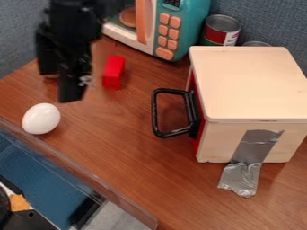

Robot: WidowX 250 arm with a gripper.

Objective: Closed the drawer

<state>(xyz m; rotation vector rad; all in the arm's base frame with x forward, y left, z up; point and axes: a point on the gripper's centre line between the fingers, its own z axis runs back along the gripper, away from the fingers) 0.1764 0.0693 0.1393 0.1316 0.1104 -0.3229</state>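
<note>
The black gripper point(71, 83) hangs at the upper left of the camera view, to the left of the wooden box and well apart from it. The pale wooden box point(249, 83) stands at the right and holds the drawer. Along the box's left side, the red drawer front point(197, 132) shows as a narrow strip close against the wood. A black loop handle point(157, 112) sticks out from it to the left, touched by nothing. Most of the drawer front's face is hidden by the viewing angle.
A white egg point(41, 118) lies below the gripper, near the clear table edge. The red block point(113, 72) sits just right of the gripper. Behind are a teal toy microwave point(190, 29) and a can point(221, 31). Silver tape point(241, 177) runs from box to table.
</note>
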